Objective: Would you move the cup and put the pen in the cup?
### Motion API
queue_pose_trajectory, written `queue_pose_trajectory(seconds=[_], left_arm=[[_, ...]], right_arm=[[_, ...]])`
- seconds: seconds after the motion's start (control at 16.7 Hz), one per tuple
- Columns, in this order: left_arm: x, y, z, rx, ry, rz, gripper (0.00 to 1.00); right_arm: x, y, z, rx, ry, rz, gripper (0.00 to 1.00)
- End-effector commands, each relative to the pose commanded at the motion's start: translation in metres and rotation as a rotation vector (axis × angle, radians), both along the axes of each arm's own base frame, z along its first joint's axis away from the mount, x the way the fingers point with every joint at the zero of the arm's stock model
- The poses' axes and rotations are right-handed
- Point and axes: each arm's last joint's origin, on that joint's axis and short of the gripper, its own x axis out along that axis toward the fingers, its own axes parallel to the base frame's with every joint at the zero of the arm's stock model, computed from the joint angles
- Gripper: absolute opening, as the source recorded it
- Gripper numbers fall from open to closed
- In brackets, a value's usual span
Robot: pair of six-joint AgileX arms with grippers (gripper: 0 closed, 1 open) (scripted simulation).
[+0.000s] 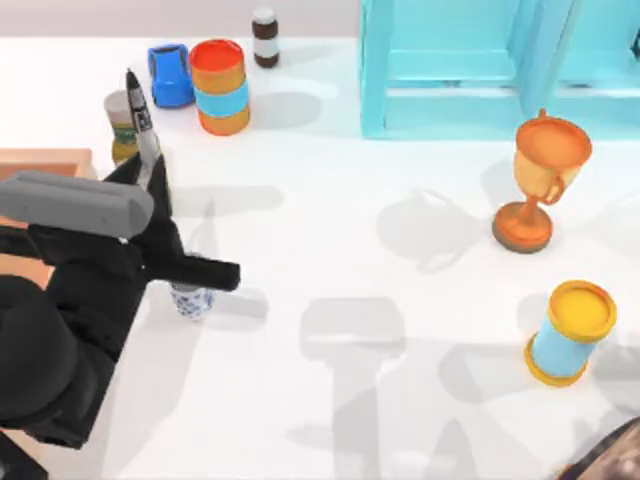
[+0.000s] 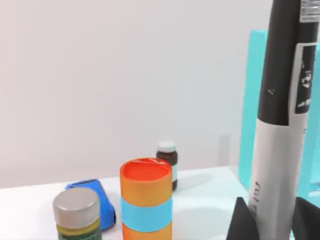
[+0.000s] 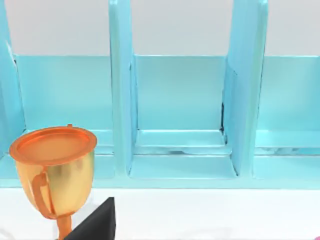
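Top view, our count for the counter [image 1: 350,230]: one pen [image 1: 141,120], pinched near its lower end by our left end effector [image 1: 150,178], standing tilted over the counter's left side; in the left wrist view the pen [image 2: 282,125] rises between the two dark fingers [image 2: 242,222]. One cup [image 1: 191,299], white with blue speckles, stands on the counter just under the left arm, partly hidden by it. Two orange-and-blue cans: one [image 1: 220,86] at the back left, one [image 1: 570,332] standing upright at the right. One olive bottle [image 1: 122,125], one blue toy car [image 1: 170,73], one small brown bottle [image 1: 265,37], one orange trophy [image 1: 541,180], one turquoise shelf [image 1: 480,65]. Whether the right end effector [image 3: 95,225] is spread or closed, we cannot tell.
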Motion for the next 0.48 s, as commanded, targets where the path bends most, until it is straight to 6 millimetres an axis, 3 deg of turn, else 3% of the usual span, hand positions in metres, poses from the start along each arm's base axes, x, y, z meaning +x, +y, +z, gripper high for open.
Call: queue_pose_trajectory(seconds=[0.24, 0.48], left_arm=[[0.0136, 0.0005, -0.0043, -0.009, -0.011, 0.002, 0.00], [0.0139, 0.0006, -0.0042, -0.009, -0.012, 0.002, 0.00]], right_arm=[[0.0000, 0.0000, 0.0000, 0.000, 0.000, 0.000, 1.00], [0.0000, 0.0000, 0.0000, 0.000, 0.000, 0.000, 1.00]])
